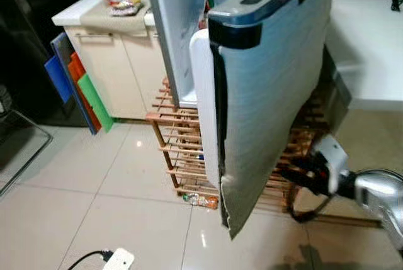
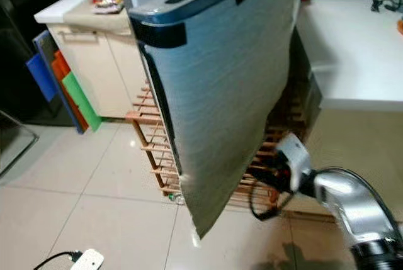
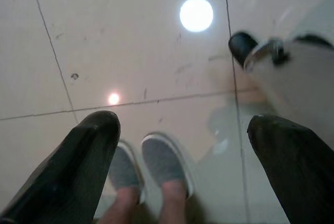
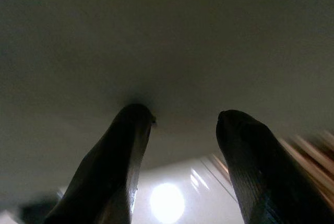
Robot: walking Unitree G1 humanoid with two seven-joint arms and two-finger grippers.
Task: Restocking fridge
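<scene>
The fridge's grey door [image 1: 271, 94] stands swung open toward me, its white inner lining [image 1: 203, 94] facing the fridge body [image 1: 176, 31]. My right gripper [image 1: 295, 177] reaches in low at the right, behind the door's outer face. In the right wrist view its fingers [image 4: 125, 145] are open, and their tips rest against the grey door surface [image 4: 167, 36]. My left gripper [image 3: 182, 122] hangs open over the tiled floor [image 3: 130, 41], above a person's feet in grey shoes [image 3: 164, 164].
A wooden slatted rack [image 1: 179, 150] stands under the door, with a small bottle [image 1: 201, 201] at its foot. Coloured cutting boards [image 1: 94, 103] lean on a beige cabinet [image 1: 119, 68] at the left. A white counter [image 1: 371, 50] lies to the right. A power strip [image 1: 119, 260] lies on the floor.
</scene>
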